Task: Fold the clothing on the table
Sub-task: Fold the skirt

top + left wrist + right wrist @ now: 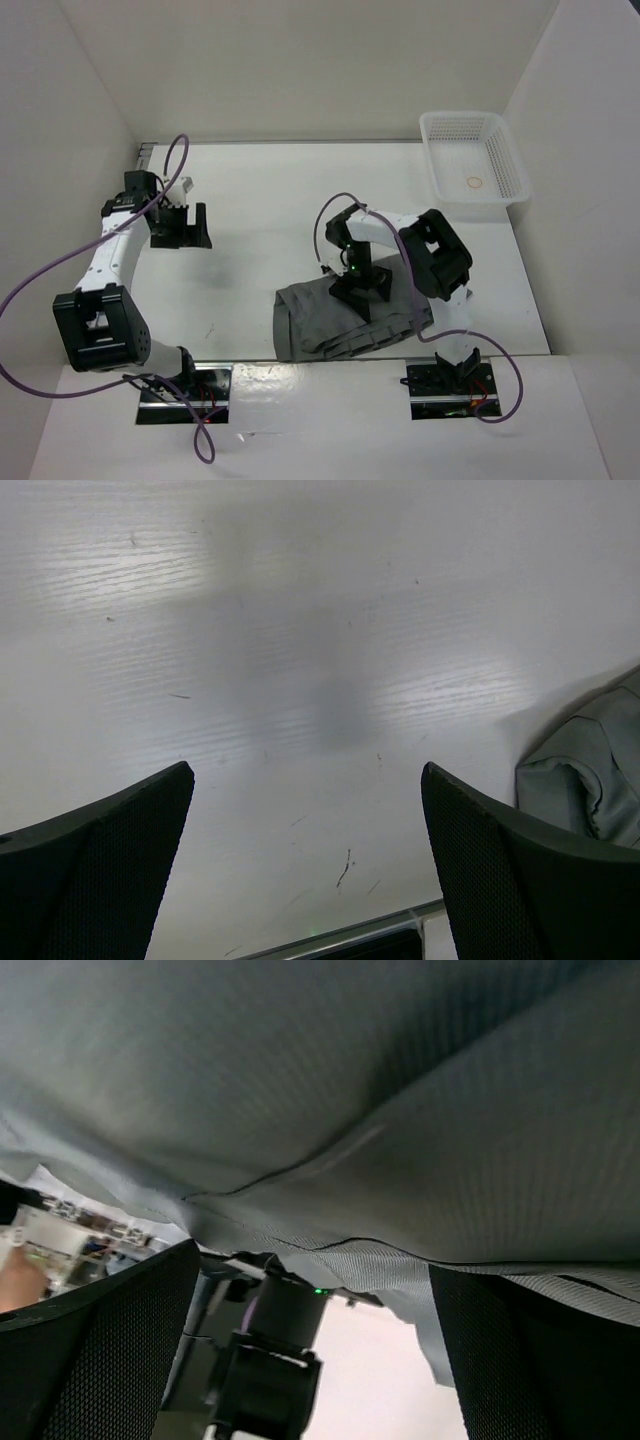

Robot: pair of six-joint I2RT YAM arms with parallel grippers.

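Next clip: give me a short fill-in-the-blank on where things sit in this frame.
The clothing on the table is ____ in colour.
The left gripper hangs over bare table, jaws ____.
The right gripper hangs directly above the ____.
The white mesh basket stands at the table's far ____ corner.
Missing: grey; open; clothing; right.

White desk [260, 200] bears a folded grey skirt [310, 325] at its near edge and a white mesh basket [480, 200] in the far right corner.

Open table [260, 200] left; basket [437, 165] far right.
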